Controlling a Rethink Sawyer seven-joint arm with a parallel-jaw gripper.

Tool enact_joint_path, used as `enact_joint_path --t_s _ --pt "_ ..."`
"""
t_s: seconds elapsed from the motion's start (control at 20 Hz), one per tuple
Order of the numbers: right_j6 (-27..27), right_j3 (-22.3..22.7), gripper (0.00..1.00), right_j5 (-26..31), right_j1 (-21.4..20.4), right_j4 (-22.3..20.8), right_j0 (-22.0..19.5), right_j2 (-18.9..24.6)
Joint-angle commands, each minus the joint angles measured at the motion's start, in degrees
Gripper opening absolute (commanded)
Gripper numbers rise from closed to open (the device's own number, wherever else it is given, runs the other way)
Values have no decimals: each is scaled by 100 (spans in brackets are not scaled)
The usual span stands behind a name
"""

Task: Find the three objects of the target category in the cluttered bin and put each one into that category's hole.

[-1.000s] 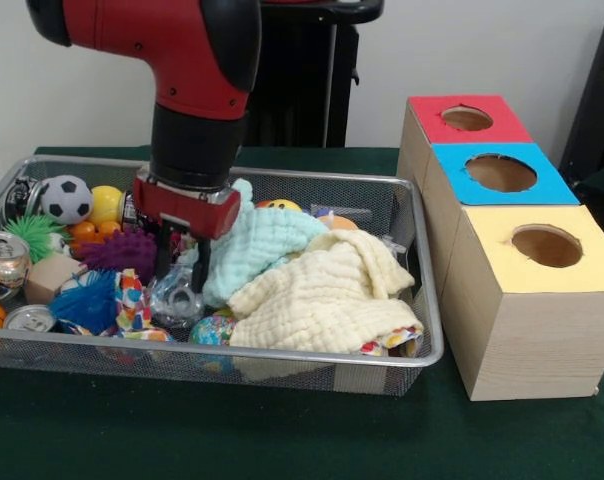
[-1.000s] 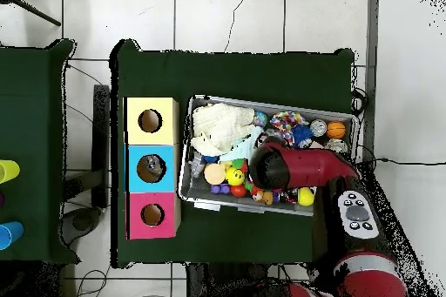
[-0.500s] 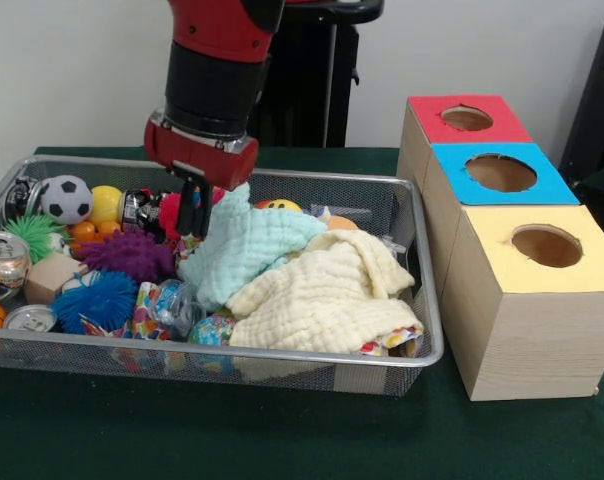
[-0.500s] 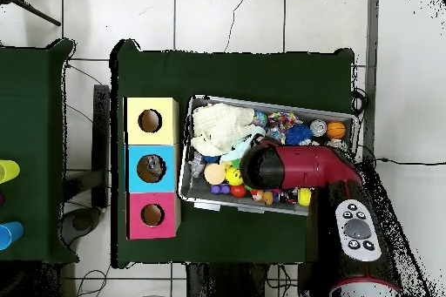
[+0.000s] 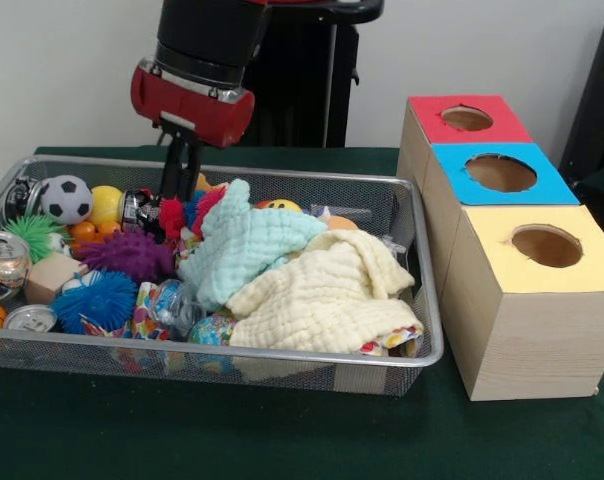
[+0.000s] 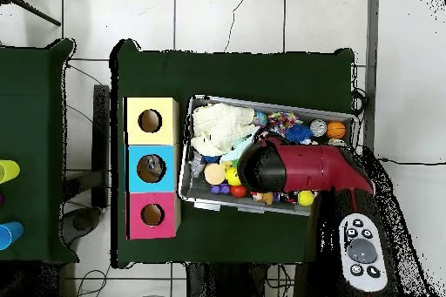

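Gripper: the gripper hangs over the middle of the bin, its dark fingers raised above the clutter; whether they are parted or pressed together cannot be told, and nothing can be seen held in them.
Arm: the red and black arm rises straight above the gripper; from overhead it covers the middle of the bin.
Just below the gripper: a red spiky toy and a purple spiky ball lie under and just beside the fingertips.
Beside the gripper, toward the boxes: a mint cloth is heaped up, resting on a cream cloth.
Other side of the gripper: a soccer ball, a yellow ball, a green spiky ball and a can.
Container: all of these lie in the wire mesh bin.
Well apart from the gripper: red box, blue box and yellow box stand in a row outside the bin, each with a round hole on top.
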Motion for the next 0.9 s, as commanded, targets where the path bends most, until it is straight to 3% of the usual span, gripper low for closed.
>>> enact_joint_path --t_s 0.05,0.1,0.15,0.4,0.9 --pt "-40 483 0 456 85 83 -148 149" --pt "-142 521 0 329 104 80 -270 281" --pt "-187 564 100 299 116 124 -368 387" --pt "-247 736 100 -1 151 183 -653 699" --pt "114 695 100 -426 420 6 -625 659"
